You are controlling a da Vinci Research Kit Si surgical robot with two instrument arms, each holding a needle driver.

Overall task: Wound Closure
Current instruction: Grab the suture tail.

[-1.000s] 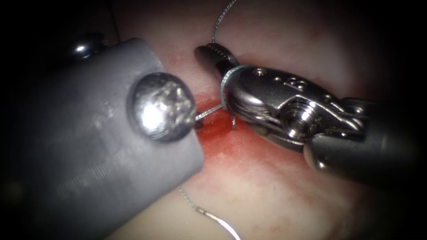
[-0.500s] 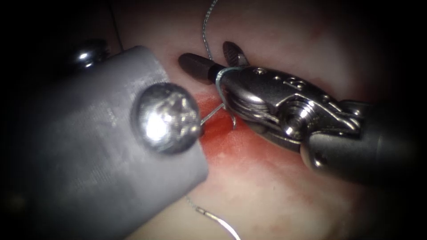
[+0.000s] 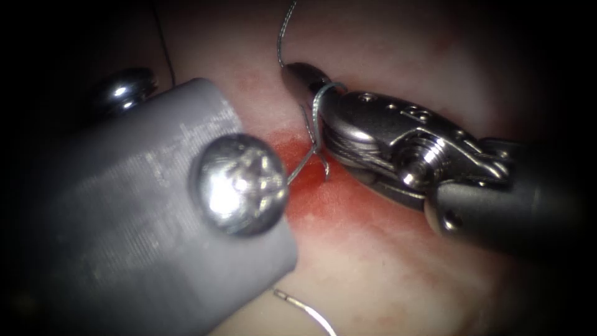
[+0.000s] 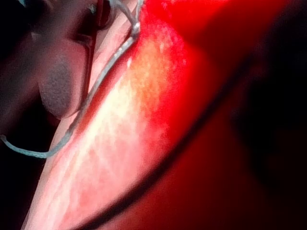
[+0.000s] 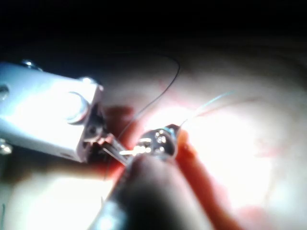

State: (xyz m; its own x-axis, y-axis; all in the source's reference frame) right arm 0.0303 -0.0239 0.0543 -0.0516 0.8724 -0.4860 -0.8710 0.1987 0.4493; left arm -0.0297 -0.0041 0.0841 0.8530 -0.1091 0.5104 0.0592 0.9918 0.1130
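The needle (image 3: 308, 308) lies loose on the tissue (image 3: 385, 274), below the cut (image 3: 311, 186), in neither tool. Thread (image 3: 316, 115) loops around the right tool (image 3: 298, 76), whose jaws, parted half a second ago, are now clamped on the thread. The left tool (image 3: 283, 180) seems to hold thread taut; I cannot tell its jaws.

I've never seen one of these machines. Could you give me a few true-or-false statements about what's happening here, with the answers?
1. The right tool holds the needle. False: its jaws are shut on the thread; the needle lies loose on the tissue, held by neither tool.
2. Thread is looped around the right tool. True.
3. The tissue is dry. False: red fluid covers it around the cut.
4. A strand of thread runs from the cut towards the left tool. True.
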